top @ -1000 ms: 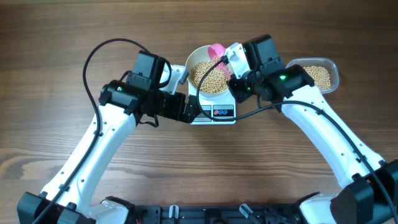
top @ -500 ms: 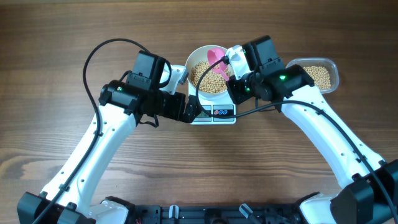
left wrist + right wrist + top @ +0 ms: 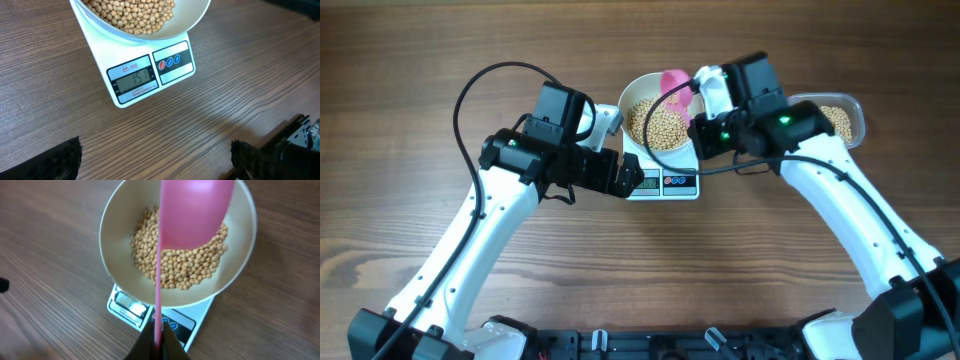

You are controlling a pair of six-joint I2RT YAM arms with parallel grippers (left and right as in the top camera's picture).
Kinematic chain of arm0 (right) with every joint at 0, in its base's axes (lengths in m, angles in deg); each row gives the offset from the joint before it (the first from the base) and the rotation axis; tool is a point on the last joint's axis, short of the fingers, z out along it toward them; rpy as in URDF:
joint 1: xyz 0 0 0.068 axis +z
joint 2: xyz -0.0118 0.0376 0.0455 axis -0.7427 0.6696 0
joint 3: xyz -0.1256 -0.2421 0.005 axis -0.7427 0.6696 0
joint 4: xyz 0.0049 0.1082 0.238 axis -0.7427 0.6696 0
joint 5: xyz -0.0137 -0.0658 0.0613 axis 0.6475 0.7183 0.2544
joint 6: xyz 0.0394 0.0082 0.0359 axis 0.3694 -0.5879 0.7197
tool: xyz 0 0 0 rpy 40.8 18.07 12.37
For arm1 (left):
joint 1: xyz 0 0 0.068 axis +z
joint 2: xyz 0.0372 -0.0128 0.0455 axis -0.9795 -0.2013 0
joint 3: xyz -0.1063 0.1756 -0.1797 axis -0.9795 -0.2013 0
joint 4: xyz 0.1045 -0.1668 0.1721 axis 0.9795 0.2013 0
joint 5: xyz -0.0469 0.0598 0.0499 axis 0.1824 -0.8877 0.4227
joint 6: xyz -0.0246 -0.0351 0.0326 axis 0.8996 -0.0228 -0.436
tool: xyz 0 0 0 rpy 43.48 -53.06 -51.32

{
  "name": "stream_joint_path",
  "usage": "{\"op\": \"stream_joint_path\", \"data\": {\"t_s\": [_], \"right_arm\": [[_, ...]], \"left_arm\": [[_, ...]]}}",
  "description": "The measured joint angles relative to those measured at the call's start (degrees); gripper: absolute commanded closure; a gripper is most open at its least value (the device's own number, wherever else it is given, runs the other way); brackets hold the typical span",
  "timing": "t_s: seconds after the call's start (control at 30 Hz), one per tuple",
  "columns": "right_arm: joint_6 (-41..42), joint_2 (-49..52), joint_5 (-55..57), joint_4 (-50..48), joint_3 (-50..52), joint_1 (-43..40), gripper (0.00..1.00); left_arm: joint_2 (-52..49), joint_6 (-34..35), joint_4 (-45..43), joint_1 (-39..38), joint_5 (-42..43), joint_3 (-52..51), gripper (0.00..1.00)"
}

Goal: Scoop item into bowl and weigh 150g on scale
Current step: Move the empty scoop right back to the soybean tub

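Bowl (image 3: 116,240) sits centred on the scale (image 3: 102,47), which leaves the display (image 3: 134,82) clear at the bowl's 6 o'clock so it stays readable. Beans (image 3: 660,128) are heaped in the bowl, with more in the clear container (image 3: 847,120) at the bowl's 3 o'clock on the table (image 3: 420,60). Right gripper (image 3: 157,345) is clamped tight on the thin handle of the pink scoop (image 3: 195,210). It grips the far tail end, probably so the fingers stay out of the beans and the spoon end reaches past the rim. The scoop head hangs over the bowl's 12–1 o'clock edge. It isn't touching the heap, and I see no beans on it from overhead, so it looks emptied. Left gripper (image 3: 155,150) is spread fully wide with nothing in it, hovering at the scale's left edge, beside the display. My guess is it's parked there so the wrist cam looks straight at the readout, not to grab anything. The readout looks like 151, though the digits are a bit faint. My read is we're at target, give or take a bean or two, and scooping is basically done. Next is likely to move the scoop clear without clipping the rim, because a nudge would shift the bowl on the scale and upset the reading.
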Motion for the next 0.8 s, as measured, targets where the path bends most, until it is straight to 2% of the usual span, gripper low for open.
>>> {"op": "stream_joint_path", "data": {"t_s": [0.47, 0.63, 0.8], "right_arm": [[4.74, 0.00, -15.28, -3.50, 0.00, -12.76, 0.96], [5.81, -2.99, -14.88, -4.39, 0.00, -18.60, 0.96], [6.62, -8.98, -12.48, -0.28, -0.07, -26.58, 0.96]], "left_arm": [[0.00, 0.00, 0.00, 0.00, 0.00, 0.00, 0.00], [0.00, 0.00, 0.00, 0.00, 0.00, 0.00, 0.00], [0.00, 0.00, 0.00, 0.00, 0.00, 0.00, 0.00]]}}
